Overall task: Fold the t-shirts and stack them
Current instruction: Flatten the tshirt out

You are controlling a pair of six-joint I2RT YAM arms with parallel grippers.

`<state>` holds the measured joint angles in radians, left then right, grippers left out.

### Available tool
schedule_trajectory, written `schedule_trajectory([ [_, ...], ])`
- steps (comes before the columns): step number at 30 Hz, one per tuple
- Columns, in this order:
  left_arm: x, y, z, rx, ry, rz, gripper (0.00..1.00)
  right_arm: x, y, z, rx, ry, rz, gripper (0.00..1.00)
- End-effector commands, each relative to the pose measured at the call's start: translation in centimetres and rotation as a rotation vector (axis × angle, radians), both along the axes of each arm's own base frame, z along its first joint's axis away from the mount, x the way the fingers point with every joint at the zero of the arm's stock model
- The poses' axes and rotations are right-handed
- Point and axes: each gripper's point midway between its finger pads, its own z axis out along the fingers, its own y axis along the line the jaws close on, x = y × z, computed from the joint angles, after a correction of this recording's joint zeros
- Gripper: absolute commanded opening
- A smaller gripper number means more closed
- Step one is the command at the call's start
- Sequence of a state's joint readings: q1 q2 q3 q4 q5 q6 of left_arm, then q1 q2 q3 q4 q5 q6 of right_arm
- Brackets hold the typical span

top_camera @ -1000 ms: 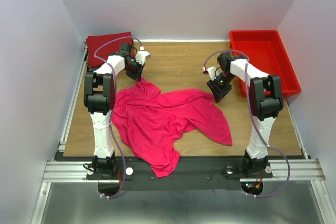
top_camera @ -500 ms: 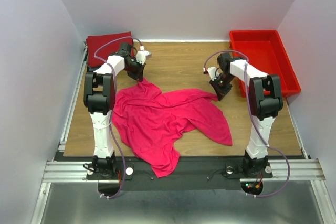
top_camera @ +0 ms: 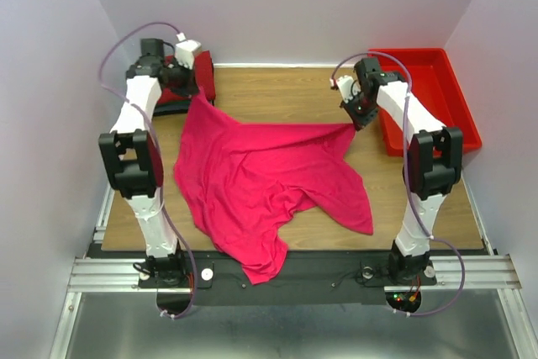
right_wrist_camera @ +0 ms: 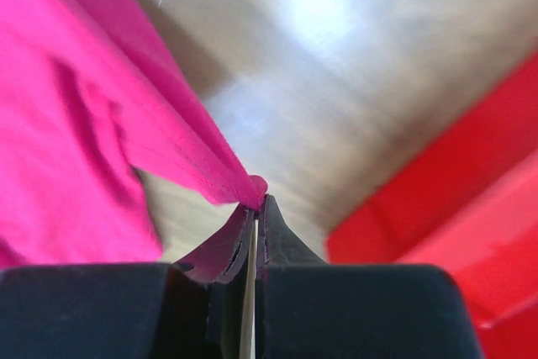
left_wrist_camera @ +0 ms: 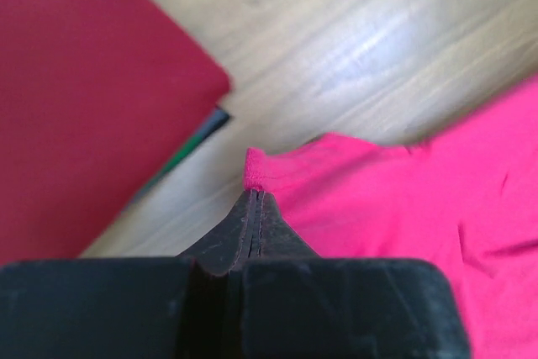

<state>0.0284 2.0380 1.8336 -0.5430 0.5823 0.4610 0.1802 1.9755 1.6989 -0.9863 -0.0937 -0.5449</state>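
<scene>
Now the pink t-shirt (top_camera: 261, 182) lies mid-table, its far edge stretched taut from ten to two o'clock, no longer bunched as a second ago; the left gripper (top_camera: 198, 90) has carried one corner outward, clamped, beside the folded dark red t-shirt (left_wrist_camera: 84, 107); the right gripper (top_camera: 356, 120) pinches the other corner near the red bin (top_camera: 437, 90).

White left arm (top_camera: 139, 102), right arm (top_camera: 395, 107); black joints (top_camera: 130, 161), lilac cables (top_camera: 126, 31), black wedge-shaped left claw (left_wrist_camera: 255, 196), right claw (right_wrist_camera: 256, 204).
</scene>
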Motion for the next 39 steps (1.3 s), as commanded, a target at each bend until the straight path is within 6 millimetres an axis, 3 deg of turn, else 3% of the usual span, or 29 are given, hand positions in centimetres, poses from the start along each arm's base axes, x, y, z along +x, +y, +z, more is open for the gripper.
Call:
schedule_trajectory([
  [1, -0.4, 1.2, 10.1, -0.038, -0.212, 0.022, 0.00, 3.2, -0.4, 6.4, -0.025, -0.211, -0.019, 0.01],
  [4, -1.3, 3.5, 14.6, -0.056, -0.314, 0.073, 0.00, 4.7, -1.1, 10.3, -0.048, -0.319, -0.054, 0.01],
  [8, -3.0, 5.2, 19.9, -0.058, -0.440, 0.100, 0.00, 4.9, -1.3, 14.0, -0.043, -0.413, -0.073, 0.01],
  [10, -3.9, 6.3, 22.2, -0.047, -0.502, 0.118, 0.00, 4.7, -1.7, 17.0, -0.039, -0.483, -0.097, 0.01],
  [11, -5.2, 6.6, 24.4, -0.038, -0.557, 0.124, 0.00, 4.5, -1.9, 19.2, -0.034, -0.535, -0.110, 0.00],
  [13, -6.4, 6.7, 26.5, -0.031, -0.623, 0.127, 0.00, 4.0, -2.2, 21.7, -0.026, -0.596, -0.136, 0.01],
  [14, -8.2, 6.6, 29.0, -0.022, -0.690, 0.135, 0.00, 3.8, -2.3, 23.0, -0.021, -0.626, -0.145, 0.00],
  [15, -9.0, 6.4, 30.1, -0.019, -0.723, 0.137, 0.00, 3.3, -2.5, 24.4, -0.013, -0.659, -0.154, 0.01],
  [16, -9.7, 6.5, 31.0, -0.014, -0.766, 0.144, 0.00, 2.5, -2.6, 27.1, 0.009, -0.721, -0.165, 0.01],
  [17, -11.9, 6.1, 33.4, -0.001, -0.837, 0.147, 0.00, 1.9, -2.7, 28.5, 0.022, -0.755, -0.169, 0.00],
  [19, -13.6, 5.8, 34.9, 0.001, -0.905, 0.156, 0.00, 0.1, -2.9, 32.3, 0.054, -0.847, -0.179, 0.00],
  [20, -15.9, 5.5, 36.9, 0.009, -0.972, 0.172, 0.00, -0.5, -3.0, 33.5, 0.065, -0.876, -0.182, 0.01],
  [22, -17.6, 5.6, 37.8, 0.009, -1.016, 0.207, 0.00, -1.9, -3.2, 35.6, 0.089, -0.929, -0.191, 0.01],
  [25, -22.9, 5.8, 41.5, 0.029, -1.158, 0.296, 0.00, -5.2, -3.6, 39.8, 0.133, -1.037, -0.197, 0.01],
  [28, -25.9, 5.9, 42.5, 0.045, -1.218, 0.340, 0.00, -7.3, -4.0, 42.2, 0.167, -1.110, -0.219, 0.00],
  [29, -28.3, 5.8, 43.4, 0.055, -1.266, 0.364, 0.00, -8.9, -4.3, 43.6, 0.184, -1.154, -0.226, 0.01],
  [31, -30.0, 5.7, 43.2, 0.069, -1.281, 0.376, 0.00, -10.6, -4.4, 45.4, 0.225, -1.214, -0.233, 0.00],
  [32, -32.3, 5.2, 43.9, 0.078, -1.329, 0.373, 0.00, -11.4, -4.5, 46.0, 0.238, -1.235, -0.237, 0.01],
  [33, -33.2, 5.0, 43.8, 0.083, -1.339, 0.376, 0.00, -13.1, -4.8, 47.3, 0.265, -1.279, -0.248, 0.00],
  [39, -40.2, 4.1, 45.5, 0.104, -1.461, 0.408, 0.00, -18.5, -6.1, 51.0, 0.313, -1.416, -0.270, 0.01],
])
